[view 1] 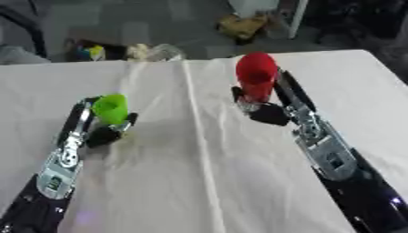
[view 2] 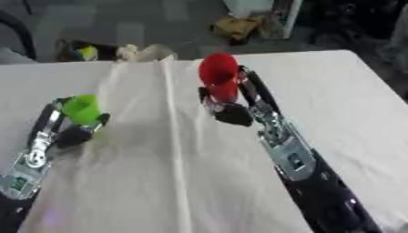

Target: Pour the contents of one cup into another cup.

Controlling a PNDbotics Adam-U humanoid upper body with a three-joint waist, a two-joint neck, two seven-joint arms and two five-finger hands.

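Note:
A green cup (view 1: 111, 108) is held at the left of the white-clothed table (view 1: 199, 182), with my left hand (view 1: 106, 131) curled round its lower part. A red cup (view 1: 257, 75) is held up off the table right of the centre fold, and my right hand (view 1: 263, 109) is curled round its base. The two cups are well apart, the red one farther from me. What is inside either cup is hidden.
The cloth has a raised fold (view 1: 195, 113) running from the far edge toward me between the two arms. Beyond the far table edge, on the floor, lie a clear bag (view 1: 155, 52) and a yellowish heap (view 1: 243, 25).

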